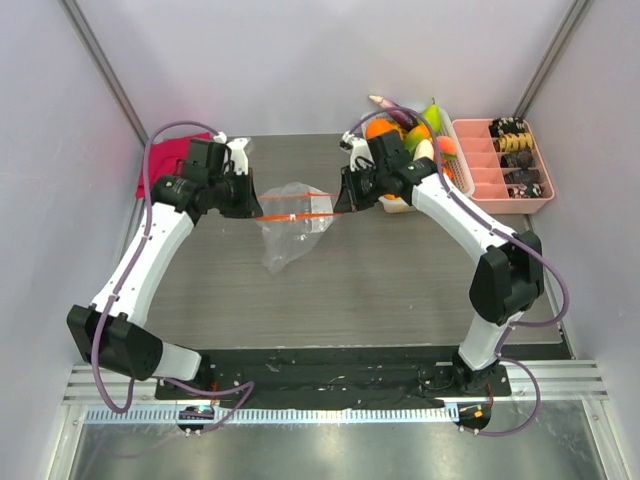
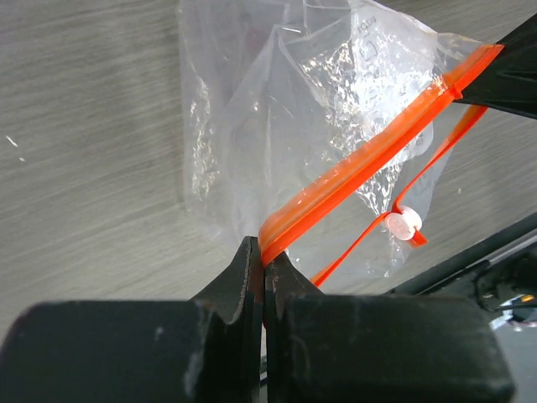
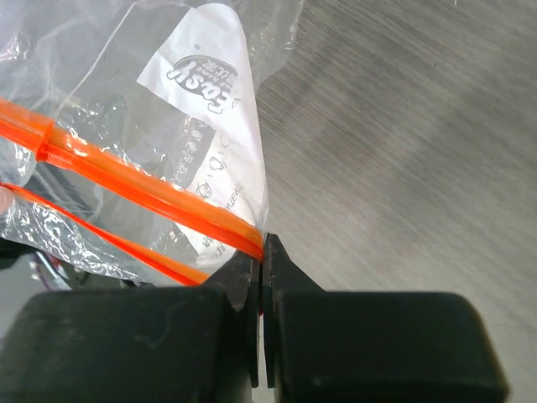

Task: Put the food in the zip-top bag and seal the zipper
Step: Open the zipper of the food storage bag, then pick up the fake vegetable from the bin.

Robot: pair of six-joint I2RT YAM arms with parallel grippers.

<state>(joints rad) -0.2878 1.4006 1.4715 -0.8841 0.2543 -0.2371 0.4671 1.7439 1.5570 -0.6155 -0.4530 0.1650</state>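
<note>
The grey table [image 1: 380, 280] carries everything. The zip-top bag [image 1: 290, 235], clear and crinkly, is stretched between the two claws, and its body falls from them toward the near side. Behind the right claw [image 1: 345, 200] stands a white basket [image 1: 466, 172], and the food [image 1: 415, 125] is piled inside it, with orange, green and yellow pieces showing. A pink tray [image 1: 500, 205] lies just beside the basket, on the side away from the claw. A red cloth [image 1: 150, 165] lies behind the left claw [image 1: 248, 203], to its outer side.

The zipper [image 1: 297, 214] runs straight from one claw to the other. The left claw is pressed together on one end of it, and the right claw pinches the other end in the same way. A white printed label [image 3: 214, 84] sits on the bag just in front of the right claw. A small white bead [image 2: 404, 224] hangs on the thinner orange strip, between the claws.
</note>
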